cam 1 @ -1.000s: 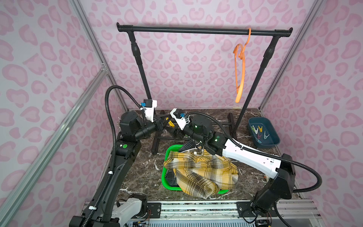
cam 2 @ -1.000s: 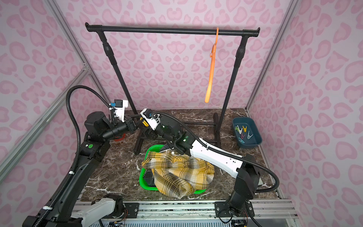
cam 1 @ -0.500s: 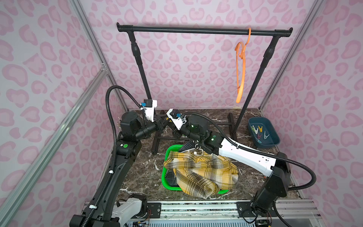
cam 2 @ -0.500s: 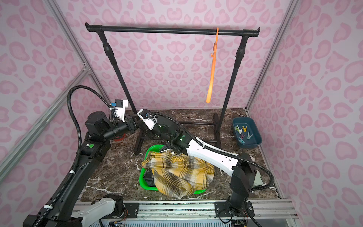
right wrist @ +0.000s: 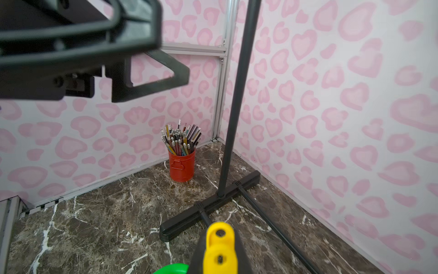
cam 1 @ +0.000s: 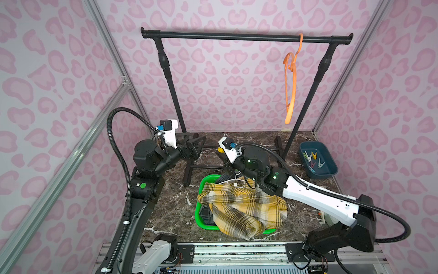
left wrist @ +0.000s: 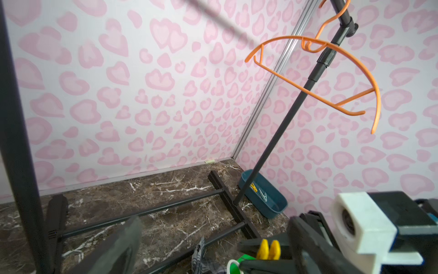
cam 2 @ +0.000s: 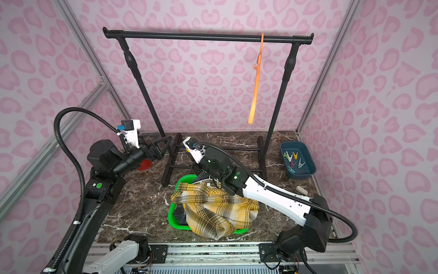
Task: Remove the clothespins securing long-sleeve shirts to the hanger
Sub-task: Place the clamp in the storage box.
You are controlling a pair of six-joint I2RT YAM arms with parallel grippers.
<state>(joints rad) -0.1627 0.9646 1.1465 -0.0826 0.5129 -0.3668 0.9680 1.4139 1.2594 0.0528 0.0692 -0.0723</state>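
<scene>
We have the yellow clothespin (right wrist: 220, 249) pinched in the right gripper (cam 1: 219, 153), frame centre, likely bound for the blue bin (cam 1: 328, 171); left gripper (cam 1: 195, 144) wide, empty.

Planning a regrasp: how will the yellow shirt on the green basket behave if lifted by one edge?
Likely floppy: the shirt lies crumpled in folds and sags over the basket rim, so it should drape rather than hold shape. Probably light for its bulk, being thin cloth. It may drag on the rim and shift the basket.
</scene>
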